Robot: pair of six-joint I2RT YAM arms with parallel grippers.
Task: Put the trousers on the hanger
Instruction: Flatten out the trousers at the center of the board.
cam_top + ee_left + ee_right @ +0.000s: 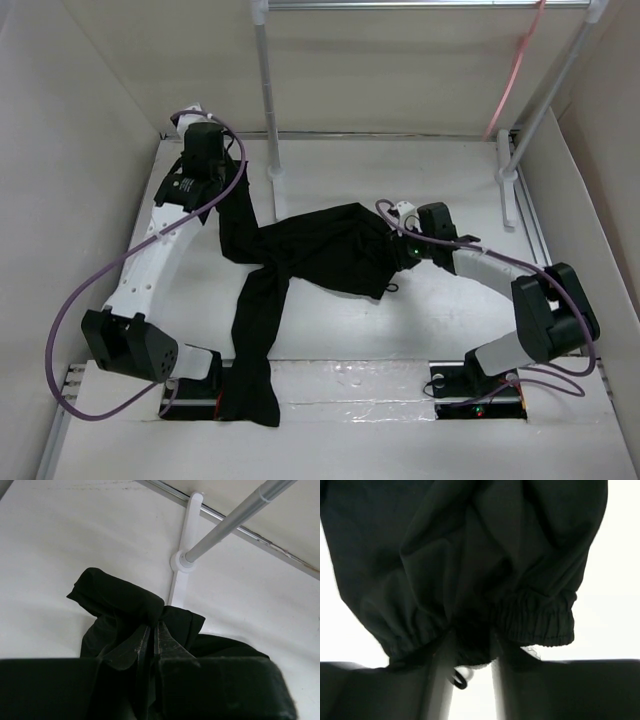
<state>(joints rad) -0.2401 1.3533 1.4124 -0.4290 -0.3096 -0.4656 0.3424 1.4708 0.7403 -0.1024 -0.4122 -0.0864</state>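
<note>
The black trousers (320,250) lie bunched across the middle of the table. One leg trails to the front edge and another runs up to the left. My left gripper (228,195) is shut on a fold of that leg end, which shows in the left wrist view (115,597) ahead of the closed jaws (152,627). My right gripper (400,248) is at the trousers' right side, closing on the gathered waistband (535,617), with a drawstring loop hanging between the fingers (440,680). The pale-pink hanger (512,75) hangs from the rack rail at the back right, away from both grippers.
The white rack stands at the back. Its left pole (266,90) rises just behind the trousers and its right pole (545,100) leans by the hanger. The left pole and its foot (184,560) are close ahead of my left gripper. Walls enclose the table on both sides.
</note>
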